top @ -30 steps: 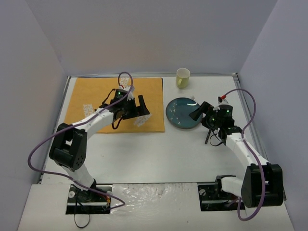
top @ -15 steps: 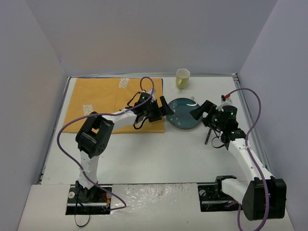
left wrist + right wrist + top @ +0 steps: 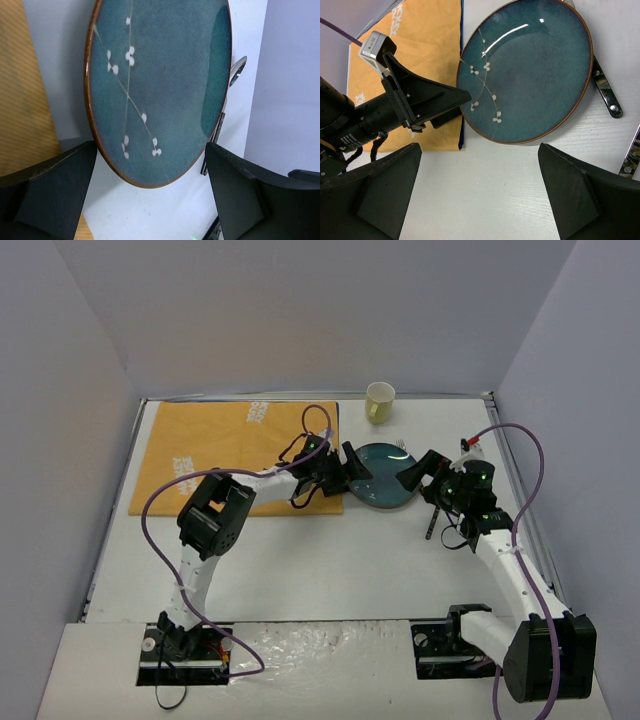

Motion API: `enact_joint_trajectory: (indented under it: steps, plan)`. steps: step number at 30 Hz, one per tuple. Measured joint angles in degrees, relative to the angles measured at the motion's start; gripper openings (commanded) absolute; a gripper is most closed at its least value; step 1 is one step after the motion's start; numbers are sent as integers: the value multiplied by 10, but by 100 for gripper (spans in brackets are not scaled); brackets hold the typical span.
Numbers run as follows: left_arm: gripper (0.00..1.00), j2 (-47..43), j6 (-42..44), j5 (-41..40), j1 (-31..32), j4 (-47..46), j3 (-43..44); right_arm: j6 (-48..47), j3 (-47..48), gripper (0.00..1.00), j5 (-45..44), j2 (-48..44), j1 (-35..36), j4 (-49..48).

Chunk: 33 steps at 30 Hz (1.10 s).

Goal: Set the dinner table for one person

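Note:
On the dinner table (image 3: 330,560) a dark blue plate (image 3: 382,476) with white blossom print lies right of the orange mat (image 3: 220,450). My left gripper (image 3: 352,470) reaches over the mat's right edge to the plate's left rim. In the left wrist view it (image 3: 150,165) is open, its fingers (image 3: 55,190) apart on either side of the plate's (image 3: 160,85) rim without touching it. My right gripper (image 3: 418,472) hovers open at the plate's right side. The right wrist view shows it (image 3: 480,160) over bare table just before the plate (image 3: 525,75).
A pale yellow cup (image 3: 379,401) stands at the back, behind the plate. Metal cutlery (image 3: 605,92) lies on the table just right of the plate, partly under its rim (image 3: 237,70). Grey walls enclose the table on three sides.
My left gripper has swung right, from above the mat to the plate's left rim. The mat now lies flat. My right gripper has hardly moved.

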<state>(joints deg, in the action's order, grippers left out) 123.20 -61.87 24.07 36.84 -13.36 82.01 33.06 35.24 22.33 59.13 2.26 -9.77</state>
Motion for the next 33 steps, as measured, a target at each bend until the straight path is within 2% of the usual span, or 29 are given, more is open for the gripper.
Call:
enact_joint_trajectory:
  steps: [6,12,19,20,24,27,29,33]
  plan:
    - [78,13,-20,-3,6,-7,5,-1,0,100,0,0,0,2]
    - [65,28,-49,-12,6,-37,6,-1,0,100,0,0,0,2]
    - [53,43,-81,-31,7,-68,6,-1,0,100,0,-9,0,3]
    - [49,45,-84,-33,7,-71,6,-1,0,100,0,-12,0,3]
    - [17,55,-93,-41,7,-80,6,-1,-1,100,0,-24,0,3]
    - [5,64,-96,-47,7,-84,1,-1,-3,100,0,-27,0,4]
    - [0,64,-106,-46,7,-98,-4,-1,-4,100,0,-28,0,5]
    - [0,58,-111,-45,8,-110,-14,-1,-5,100,0,-30,0,7]
